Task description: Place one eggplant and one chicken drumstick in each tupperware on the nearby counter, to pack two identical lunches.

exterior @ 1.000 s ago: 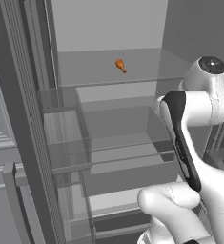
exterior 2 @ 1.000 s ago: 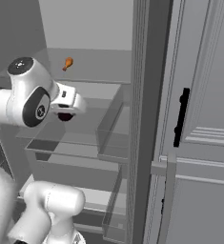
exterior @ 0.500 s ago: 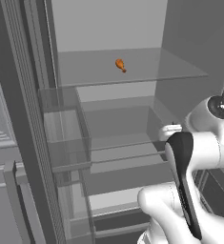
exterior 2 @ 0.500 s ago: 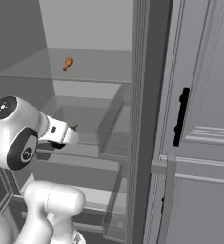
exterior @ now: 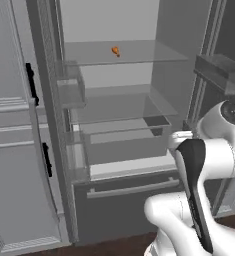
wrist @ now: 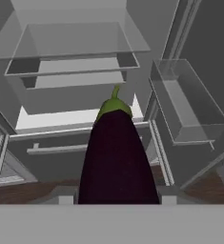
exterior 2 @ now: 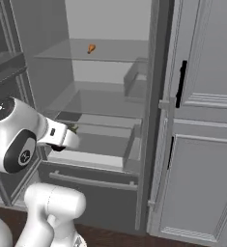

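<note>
A dark purple eggplant (wrist: 116, 157) with a green stem is held lengthwise in my gripper (wrist: 117, 198), whose jaws are shut on its sides. In the right base view the gripper (exterior 2: 63, 141) hangs low in front of the open fridge, and the eggplant's green stem (exterior 2: 72, 128) pokes out past the hand. An orange chicken drumstick (exterior: 115, 51) lies on the upper glass shelf of the fridge, also seen from the right as the drumstick (exterior 2: 91, 48), far above and beyond the gripper. The tupperware and the counter are out of view.
The fridge stands open, with glass shelves (exterior: 124, 105) and a closed lower drawer (exterior: 129, 167). Door bins (wrist: 185, 102) flank the opening. Grey panelled cabinet doors with black handles (exterior 2: 181, 82) stand to the right, and another panelled door (exterior: 14, 150) to the left.
The whole picture has shifted: the base has backed away from the fridge. The arm has dropped from shelf height to low in front of the drawer, still gripping the eggplant.
</note>
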